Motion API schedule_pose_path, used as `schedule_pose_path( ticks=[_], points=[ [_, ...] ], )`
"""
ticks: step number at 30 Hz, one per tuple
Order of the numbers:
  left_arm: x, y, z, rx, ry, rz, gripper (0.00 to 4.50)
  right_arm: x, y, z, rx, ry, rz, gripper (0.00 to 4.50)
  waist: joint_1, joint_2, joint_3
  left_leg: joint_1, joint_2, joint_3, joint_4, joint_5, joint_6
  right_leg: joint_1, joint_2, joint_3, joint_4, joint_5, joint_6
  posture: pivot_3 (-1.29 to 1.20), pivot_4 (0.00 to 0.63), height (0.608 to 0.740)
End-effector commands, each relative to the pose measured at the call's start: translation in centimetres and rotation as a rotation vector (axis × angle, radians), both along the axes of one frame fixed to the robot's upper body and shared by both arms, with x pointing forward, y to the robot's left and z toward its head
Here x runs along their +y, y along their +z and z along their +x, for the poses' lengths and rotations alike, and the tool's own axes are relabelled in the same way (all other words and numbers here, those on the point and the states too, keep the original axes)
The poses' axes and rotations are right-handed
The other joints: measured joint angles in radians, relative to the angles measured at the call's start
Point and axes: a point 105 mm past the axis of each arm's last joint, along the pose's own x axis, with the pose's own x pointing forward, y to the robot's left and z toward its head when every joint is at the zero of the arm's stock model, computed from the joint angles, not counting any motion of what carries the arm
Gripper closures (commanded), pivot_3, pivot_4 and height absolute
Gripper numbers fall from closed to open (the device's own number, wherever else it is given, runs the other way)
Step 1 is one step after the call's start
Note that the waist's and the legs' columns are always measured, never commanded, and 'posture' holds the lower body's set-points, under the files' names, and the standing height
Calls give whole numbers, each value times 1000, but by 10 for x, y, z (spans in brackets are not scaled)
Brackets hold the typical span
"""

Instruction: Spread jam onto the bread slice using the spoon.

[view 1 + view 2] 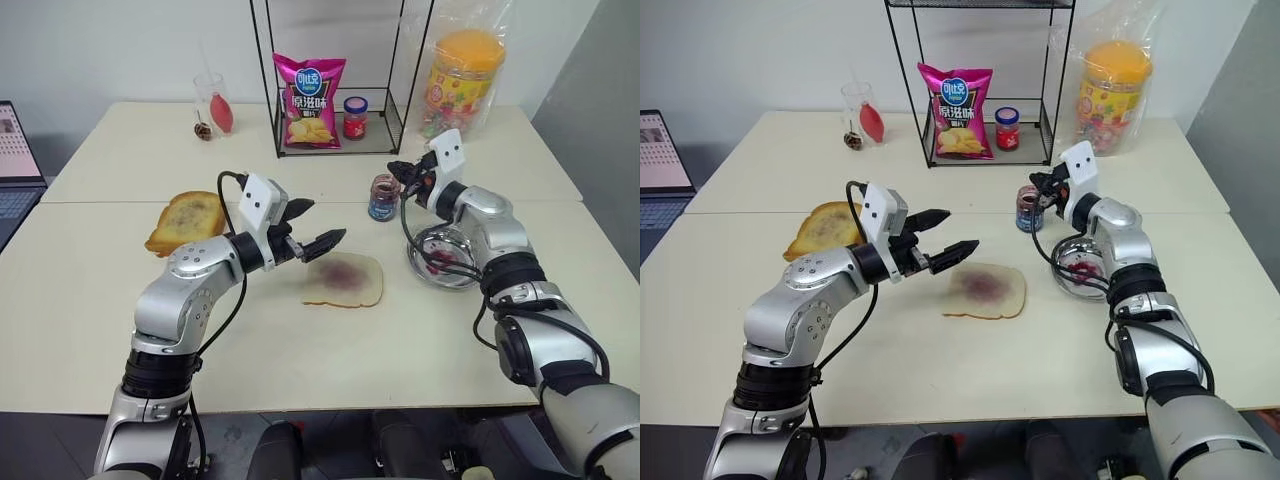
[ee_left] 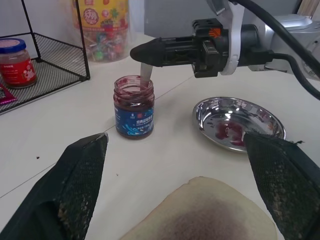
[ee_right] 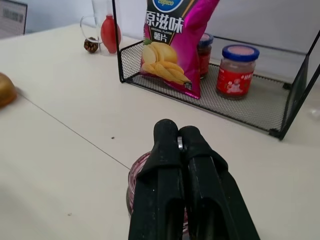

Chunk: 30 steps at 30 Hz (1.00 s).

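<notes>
Just right of centre in the head views, the right gripper (image 1: pixel 400 170) hangs over the open blue-labelled jam jar (image 1: pixel 383 197), its two black fingers pressed together on the spoon (image 2: pixel 145 71), whose silver blade slants down from the fingertips into the jar's mouth. The jar's glass is coated with dark red-purple jam (image 2: pixel 133 96). Immediately right of the jar sits a shiny metal dish (image 1: pixel 447 258) with a few red smears inside.

Lower centre of the frame, the bread slice (image 1: pixel 344 280) lies flat on the cream table (image 1: pixel 90 300), a purplish-red smear in its middle. The left gripper (image 1: pixel 318 225) hovers at the slice's upper left edge, fingers spread wide with nothing between them.

A browner toasted slice (image 1: pixel 186 221) lies at centre left. At upper centre, a wire rack (image 1: pixel 385 135) holds a pink crisp bag (image 1: pixel 309 100) and a blue-lidded jar (image 1: pixel 355 117).
</notes>
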Motion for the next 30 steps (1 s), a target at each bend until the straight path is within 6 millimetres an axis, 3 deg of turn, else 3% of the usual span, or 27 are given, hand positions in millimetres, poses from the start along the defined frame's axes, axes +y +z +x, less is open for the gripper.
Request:
schedule_pose_path(
  ticks=[1,11,30],
  points=[
    [-4,10,-6,-46,-22,-8,0,-3,31,6,41,-27,203,4441,0,0,0,0,0,0,0,0,0,0,0,0,0,0,0,0,150,740],
    [-5,10,-6,-52,-19,-9,0,-18,43,13,150,-108,411,4441,-1,0,0,0,0,0,0,0,0,0,0,0,0,0,0,0,150,740],
    [-5,12,-2,-63,-17,-4,0,-34,53,16,125,-173,458,4441,-1,0,0,0,0,1,0,0,0,0,0,0,0,0,0,0,150,740]
  ],
)
